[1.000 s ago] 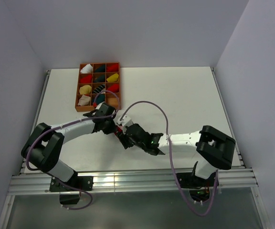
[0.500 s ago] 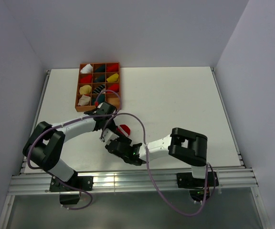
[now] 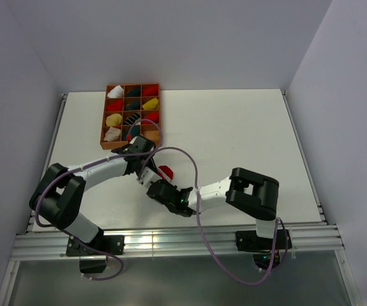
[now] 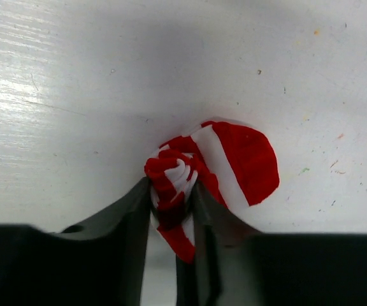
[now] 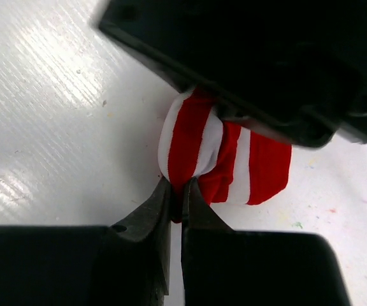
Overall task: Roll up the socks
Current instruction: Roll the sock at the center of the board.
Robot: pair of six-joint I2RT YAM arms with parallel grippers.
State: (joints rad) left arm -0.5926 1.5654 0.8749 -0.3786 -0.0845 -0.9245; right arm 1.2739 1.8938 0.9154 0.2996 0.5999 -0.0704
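A red-and-white striped sock (image 4: 234, 153), only partly rolled, with a loose end lying flat, lies on the white table left of centre, and both grippers meet at it. In the left wrist view the roll fills the gap of my left gripper (image 4: 171, 191), with a finger pressing on each side. My right gripper (image 5: 176, 188) is shut, pinching a thin fold at the roll's lower edge (image 5: 196, 153). From above, only the sock's red end (image 3: 166, 171) shows between the left gripper (image 3: 146, 173) and the right gripper (image 3: 160, 187). No other Christmas socks are in view.
An orange compartment tray (image 3: 160, 115) at the back left holds rolled bundles in red, yellow, white and dark colours. The left gripper's black body (image 5: 266, 57) hangs just above the sock in the right wrist view. Cables loop over both arms.
My right arm has swung in from the right, reached the sock beside the left gripper, and its jaws have closed on the roll. The left arm has barely moved.
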